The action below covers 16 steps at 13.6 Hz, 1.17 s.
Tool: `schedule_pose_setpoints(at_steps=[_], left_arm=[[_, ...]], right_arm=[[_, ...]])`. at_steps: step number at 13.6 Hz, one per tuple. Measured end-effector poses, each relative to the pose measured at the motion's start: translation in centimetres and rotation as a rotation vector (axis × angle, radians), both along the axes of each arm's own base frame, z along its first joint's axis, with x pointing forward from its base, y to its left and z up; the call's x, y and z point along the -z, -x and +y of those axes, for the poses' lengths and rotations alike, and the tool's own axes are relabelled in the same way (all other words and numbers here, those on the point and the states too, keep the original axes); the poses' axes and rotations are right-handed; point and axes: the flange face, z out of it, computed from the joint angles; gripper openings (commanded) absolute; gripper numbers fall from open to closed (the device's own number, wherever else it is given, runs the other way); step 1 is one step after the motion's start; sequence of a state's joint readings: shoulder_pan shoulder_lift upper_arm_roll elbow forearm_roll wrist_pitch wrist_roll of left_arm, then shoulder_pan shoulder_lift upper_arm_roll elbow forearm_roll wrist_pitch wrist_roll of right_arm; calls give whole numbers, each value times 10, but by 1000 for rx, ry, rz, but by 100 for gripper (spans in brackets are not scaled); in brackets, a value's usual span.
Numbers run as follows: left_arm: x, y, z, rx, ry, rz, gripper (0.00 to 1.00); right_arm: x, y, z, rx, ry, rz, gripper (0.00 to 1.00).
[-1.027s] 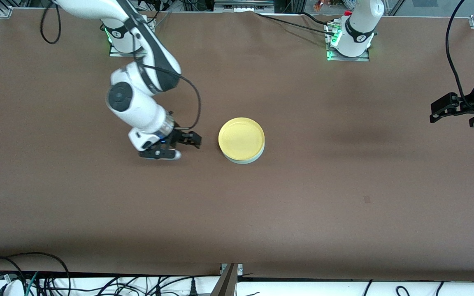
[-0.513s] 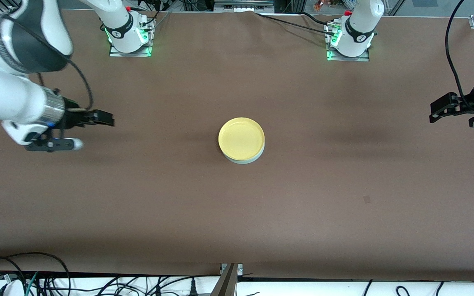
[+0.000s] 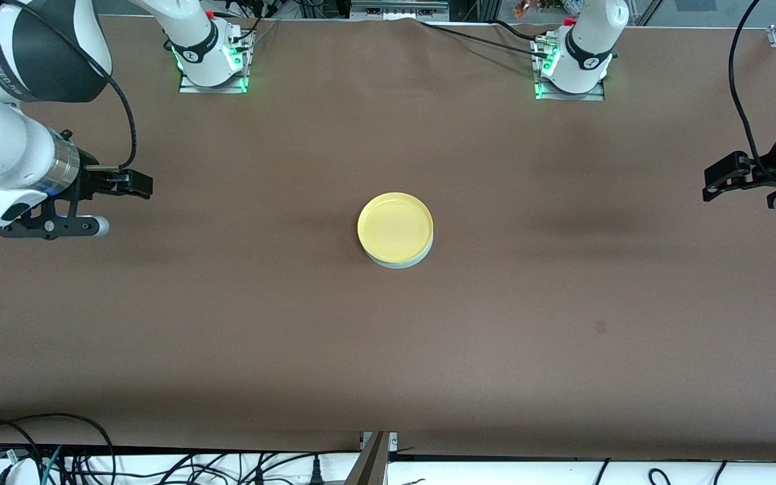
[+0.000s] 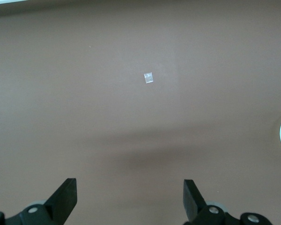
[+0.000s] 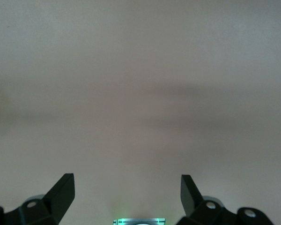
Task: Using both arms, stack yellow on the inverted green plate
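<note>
- Mid-table, nearest the front cam of the task items: yellow plate (image 3: 395, 227), rim up, sits on the green plate (image 3: 401, 261). Only a thin pale crescent of green shows under its nearer edge. Stack rests on the brown table (image 3: 388, 350), well apart from both grippers.
- A small dark spot (image 3: 600, 327) on the cloth lies nearer the front cam than the stack, toward the left arm's end.
- Right gripper (image 3: 133, 184): up in the air over bare table at the right arm's end, pointing nearly straight down. Right wrist view shows fingers (image 5: 61, 192) spread wide w/ nothing between them, only blurred table below.
- Left gripper (image 3: 715, 183): over the table edge at the left arm's end, pointing straight down. Left wrist view shows fingers (image 4: 65, 197) spread wide, empty, w/ brown table under them, a small white scrap (image 4: 149, 77) on the cloth and a sliver of the green plate's rim at the frame edge.
- Farthest from the front cam: both arm bases, green lights lit, right arm base (image 3: 209, 57) and left arm base (image 3: 573, 64).
</note>
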<state>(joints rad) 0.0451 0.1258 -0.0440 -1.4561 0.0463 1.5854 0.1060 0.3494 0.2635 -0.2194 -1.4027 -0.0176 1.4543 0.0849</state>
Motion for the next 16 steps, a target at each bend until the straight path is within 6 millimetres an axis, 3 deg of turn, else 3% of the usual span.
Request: schedule_pose_setpoints(at_steps=[4,6,9,13,16], left_arm=[[0,0,0,0,0,0,100],[0,0,0,1,0,0,100],[0,0,-1,1,0,0,100],[0,0,-1,1,0,0,100],[0,0,-1,1,0,0,100]], right_arm=[[-6,-3,-25,29,-17,-21,100],[-19,-7,-44,39,-46,-98,100],[-40,3,-77,70,-62,-198,100],[-47,25,-86,-88,-82,-200,100],[-42,27,-93,-134,-88,-182,100]])
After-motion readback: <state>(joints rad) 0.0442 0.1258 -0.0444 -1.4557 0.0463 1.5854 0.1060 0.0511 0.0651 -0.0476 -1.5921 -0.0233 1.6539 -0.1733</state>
